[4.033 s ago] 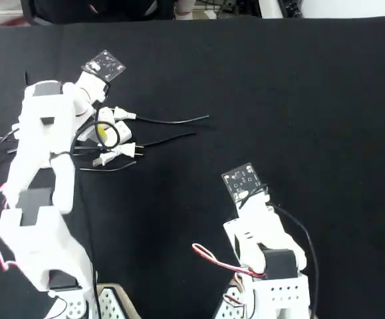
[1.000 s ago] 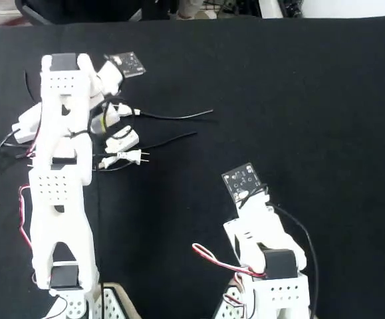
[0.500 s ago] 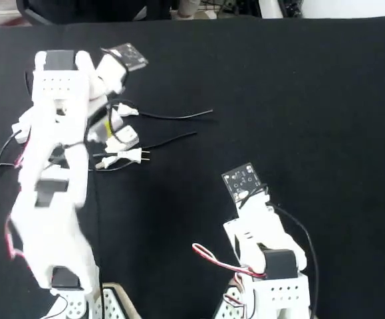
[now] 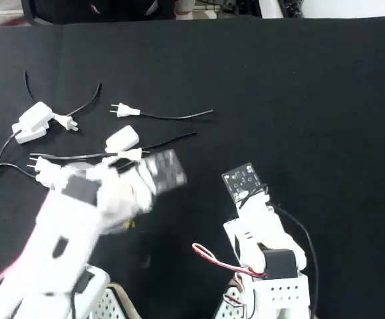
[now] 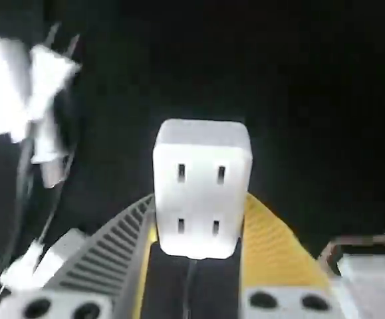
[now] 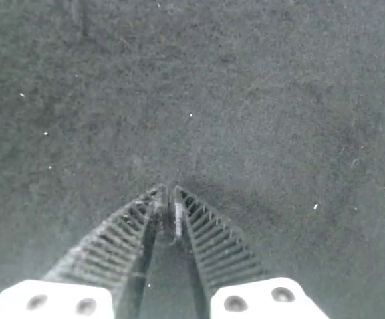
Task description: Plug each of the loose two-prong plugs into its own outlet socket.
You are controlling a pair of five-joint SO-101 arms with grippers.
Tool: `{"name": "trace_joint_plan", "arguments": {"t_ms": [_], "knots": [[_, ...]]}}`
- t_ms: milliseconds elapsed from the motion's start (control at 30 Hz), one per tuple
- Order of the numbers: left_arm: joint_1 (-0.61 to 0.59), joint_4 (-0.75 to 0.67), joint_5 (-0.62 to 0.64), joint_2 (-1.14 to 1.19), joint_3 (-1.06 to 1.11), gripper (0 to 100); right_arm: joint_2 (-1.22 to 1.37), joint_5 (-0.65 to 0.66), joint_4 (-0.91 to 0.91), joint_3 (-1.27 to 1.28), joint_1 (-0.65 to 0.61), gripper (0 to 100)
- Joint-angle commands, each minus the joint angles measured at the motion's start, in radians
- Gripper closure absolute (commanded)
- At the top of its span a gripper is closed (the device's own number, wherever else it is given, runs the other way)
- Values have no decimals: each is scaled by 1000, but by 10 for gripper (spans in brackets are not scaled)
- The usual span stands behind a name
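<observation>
My left gripper (image 5: 199, 222) is shut on a white outlet block (image 5: 202, 179) with two pairs of slots facing the camera. From above, the left arm (image 4: 79, 206) is a blur over the near-left table. Beyond it lie a second outlet block (image 4: 122, 139), a third outlet block (image 4: 31, 122) with a plug (image 4: 66, 121) beside it, and loose two-prong plugs (image 4: 121, 110), (image 4: 133, 154), (image 4: 36, 163) on black cables. The right gripper (image 6: 167, 199) is shut with nothing in it, low over bare cloth; its arm (image 4: 262, 232) stands at the near centre.
Black cloth (image 4: 298, 100) covers the table. Thin black cables (image 4: 172, 117) trail right from the plugs, and more run off the left edge. The table's right half holds free room. Two blurred white plugs (image 5: 46, 80) show beside the held block.
The left arm has swung back from the far-left cluster toward the near side, carrying an outlet block and uncovering the plugs. The right arm has not moved.
</observation>
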Motion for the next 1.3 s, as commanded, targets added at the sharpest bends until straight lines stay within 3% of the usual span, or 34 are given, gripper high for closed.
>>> {"name": "trace_joint_plan", "arguments": {"t_ms": [0,267,467,700,867,1000,1167,1267], "knots": [[88,-141,0,-212,262,920,-77,-6,3,-2,8,985],[107,-107,0,-425,412,874,-77,-6,3,-2,8,985],[107,5,18,-499,394,679,-77,-5,3,-2,8,985],[91,140,100,-594,237,683,-77,-6,3,-2,8,984],[-128,201,147,-690,45,683,-74,-3,2,-2,12,985],[-344,199,152,-740,35,683,-77,2,-48,-4,-2,984],[-641,106,278,-743,120,683,-76,195,-190,-48,0,983],[-730,51,311,-743,211,716,-70,295,-250,-113,-2,983]]}}
